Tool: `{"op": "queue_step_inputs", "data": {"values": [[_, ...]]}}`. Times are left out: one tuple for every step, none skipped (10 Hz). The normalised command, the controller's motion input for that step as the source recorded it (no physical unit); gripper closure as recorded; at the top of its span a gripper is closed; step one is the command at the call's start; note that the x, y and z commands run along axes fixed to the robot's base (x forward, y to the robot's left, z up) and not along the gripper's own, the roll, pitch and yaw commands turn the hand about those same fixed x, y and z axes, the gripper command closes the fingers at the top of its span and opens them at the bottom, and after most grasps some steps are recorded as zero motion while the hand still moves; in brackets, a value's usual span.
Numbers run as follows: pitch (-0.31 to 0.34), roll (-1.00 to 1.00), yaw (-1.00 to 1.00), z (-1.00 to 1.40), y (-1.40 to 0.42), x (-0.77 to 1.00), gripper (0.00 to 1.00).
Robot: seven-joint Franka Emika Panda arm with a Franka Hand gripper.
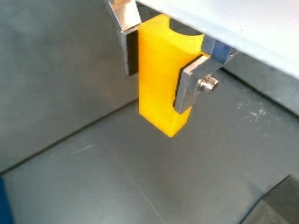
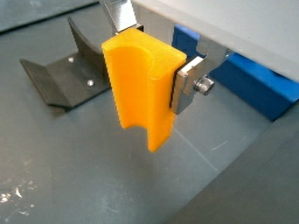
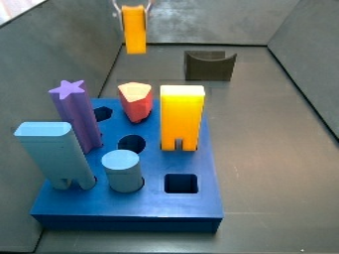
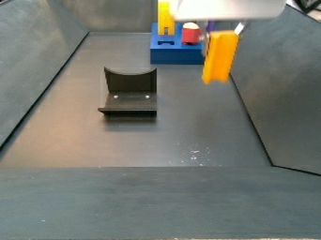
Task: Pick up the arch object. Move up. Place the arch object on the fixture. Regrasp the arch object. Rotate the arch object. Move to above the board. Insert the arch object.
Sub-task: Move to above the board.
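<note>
Gripper [image 4: 223,30] clamped on arch object [image 4: 221,56], upper right of a side view, off the floor. Fixture [image 4: 128,93] left of centre, unobstructed. Board [image 3: 133,169] with other pieces fills lower left.

A purple star [image 3: 73,104] stands beside a red prism [image 3: 134,101].

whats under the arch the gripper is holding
The gripper holds the arch in the air. Below it is only bare grey floor. The fixture and board lie off to the side. Nothing is hidden beneath.
</note>
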Motion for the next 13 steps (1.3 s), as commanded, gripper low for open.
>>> {"op": "queue_step_inputs", "data": {"values": [[0.075,0.06,0.05,1.0,-0.01,0.01,1.0],[0.078,0.07,0.04,1.0,-0.01,0.01,1.0],[0.077,0.07,0.04,1.0,-0.01,0.01,1.0],[0.081,0.08,0.04,1.0,-0.01,0.01,1.0],[0.086,0.09,0.04,1.0,-0.01,0.01,1.0],[0.087,0.09,0.04,1.0,-0.01,0.01,1.0],[0.084,0.1,0.04,0.82,-0.01,0.01,1.0],[0.083,0.11,0.04,0.72,-0.01,0.01,1.0],[0.08,0.11,0.04,0.51,-0.01,0.01,1.0],[0.078,0.11,0.04,0.36,-0.01,0.01,1.0],[0.199,0.09,-0.68,0.37,-1.0,0.3,1.0],[0.203,0.08,-0.63,0.34,-1.0,0.3,1.0],[0.215,0.03,-0.42,0.35,-1.0,0.32,1.0]]}}
